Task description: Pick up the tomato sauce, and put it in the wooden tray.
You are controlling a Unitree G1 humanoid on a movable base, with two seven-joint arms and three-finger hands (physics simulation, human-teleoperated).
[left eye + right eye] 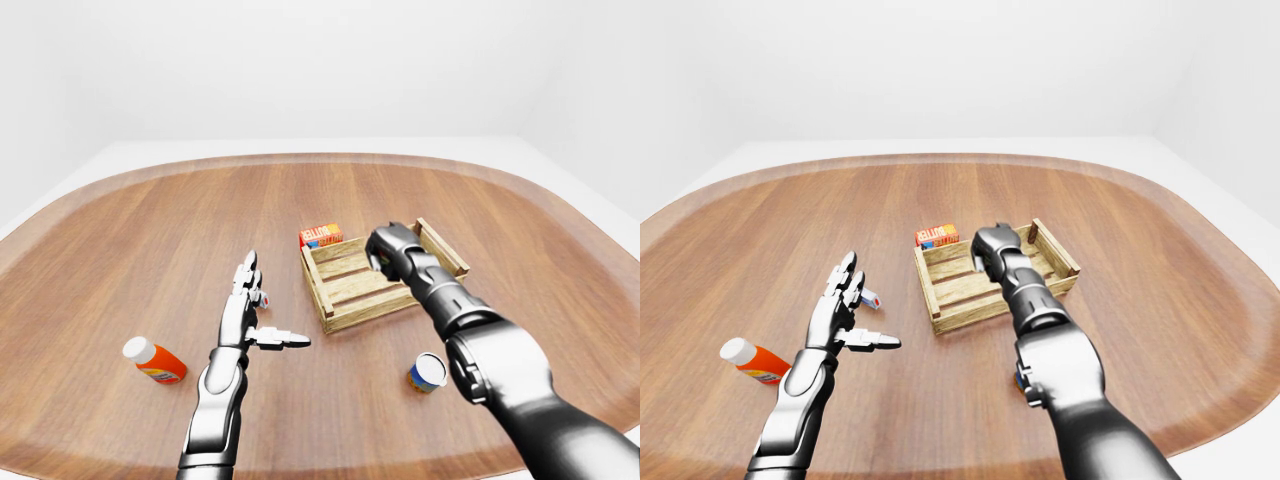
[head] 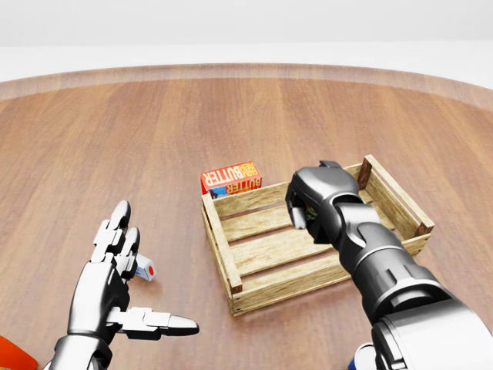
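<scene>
My right hand [image 2: 302, 206] hangs low over the wooden tray [image 2: 221, 237], above its upper middle slats. Its fingers are curled shut round a small item that I take for the tomato sauce [image 2: 310, 210]. Only a sliver of the item's red and green label shows between the fingers; the rest is hidden by the hand. My left hand [image 2: 127, 287] is open with spread fingers at the lower left of the head view, well apart from the tray and holding nothing.
A red butter box [image 2: 231, 178] lies against the tray's upper left wall. A small white and red piece [image 2: 145, 270] sits by my left fingers. An orange bottle [image 1: 155, 361] lies at lower left, a blue and white cup [image 1: 427, 372] below the tray.
</scene>
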